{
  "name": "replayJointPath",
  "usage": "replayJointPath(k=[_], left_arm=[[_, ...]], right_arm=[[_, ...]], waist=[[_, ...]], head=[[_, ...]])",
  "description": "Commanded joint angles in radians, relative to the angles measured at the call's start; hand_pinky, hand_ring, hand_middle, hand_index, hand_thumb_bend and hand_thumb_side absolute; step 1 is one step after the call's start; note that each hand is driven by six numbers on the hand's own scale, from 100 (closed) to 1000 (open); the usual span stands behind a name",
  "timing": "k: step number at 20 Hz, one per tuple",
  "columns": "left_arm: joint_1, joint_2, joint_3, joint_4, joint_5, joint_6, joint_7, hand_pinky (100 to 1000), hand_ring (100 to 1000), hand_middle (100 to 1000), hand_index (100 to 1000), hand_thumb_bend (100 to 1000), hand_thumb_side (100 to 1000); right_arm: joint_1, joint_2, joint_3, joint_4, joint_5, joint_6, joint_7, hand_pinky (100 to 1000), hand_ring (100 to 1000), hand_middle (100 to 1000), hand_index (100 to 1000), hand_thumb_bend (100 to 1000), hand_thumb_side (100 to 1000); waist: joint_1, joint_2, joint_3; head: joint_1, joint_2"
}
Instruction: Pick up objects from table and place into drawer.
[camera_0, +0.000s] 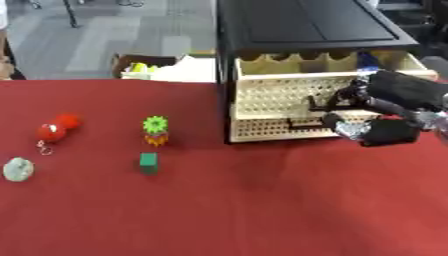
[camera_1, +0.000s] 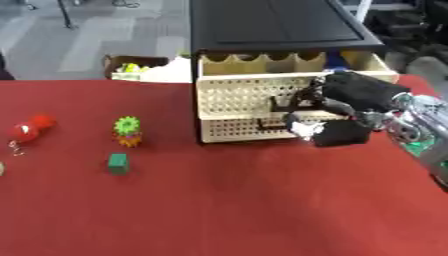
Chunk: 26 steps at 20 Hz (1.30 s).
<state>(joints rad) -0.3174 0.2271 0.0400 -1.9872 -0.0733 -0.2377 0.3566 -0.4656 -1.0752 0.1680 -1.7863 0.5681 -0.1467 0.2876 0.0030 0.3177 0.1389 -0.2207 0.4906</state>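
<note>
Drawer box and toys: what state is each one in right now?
Cream perforated top drawer: pulled open.
Lower drawer: shut.
Right hand: fingers curled at the drawer front.
Green cube: resting on the red tablecloth.
Green gear toy: stacked on an orange piece.

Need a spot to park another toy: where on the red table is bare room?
The red table is bare across its near half, and between the green block and the drawer unit. It is crowded at the left by the red toy, and at the drawer front by the right hand.
</note>
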Motion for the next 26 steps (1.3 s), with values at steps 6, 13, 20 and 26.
replayJointPath(k=[6, 13, 20, 26], left_arm=[[-0.010, 0.015, 0.003, -0.013, 0.001, -0.003, 0.000, 672, 751, 758, 820, 100, 962], [-0.010, 0.014, 0.003, -0.013, 0.001, -0.002, 0.000, 673, 751, 758, 819, 100, 961], [-0.010, 0.013, 0.004, -0.013, 0.001, -0.003, 0.001, 673, 751, 758, 819, 100, 962], [-0.009, 0.013, 0.005, -0.013, 0.000, -0.003, 0.003, 673, 752, 758, 818, 100, 961]], right_arm=[[0.016, -0.054, -0.013, -0.079, -0.003, 0.010, -0.011, 100, 100, 100, 712, 100, 1000], [0.047, -0.060, -0.019, -0.109, -0.005, 0.023, -0.010, 100, 100, 100, 711, 100, 1000], [0.075, -0.066, -0.034, -0.151, -0.029, 0.036, -0.005, 100, 100, 100, 708, 100, 1000], [0.100, -0.072, -0.041, -0.182, -0.038, 0.043, 0.002, 100, 100, 100, 707, 100, 1000]], waist=[[-0.002, -0.021, -0.004], [0.000, -0.021, -0.008], [0.002, -0.019, -0.012], [0.002, -0.020, -0.015]], head=[[0.005, -0.013], [0.006, -0.016], [0.007, -0.016], [0.008, -0.018]])
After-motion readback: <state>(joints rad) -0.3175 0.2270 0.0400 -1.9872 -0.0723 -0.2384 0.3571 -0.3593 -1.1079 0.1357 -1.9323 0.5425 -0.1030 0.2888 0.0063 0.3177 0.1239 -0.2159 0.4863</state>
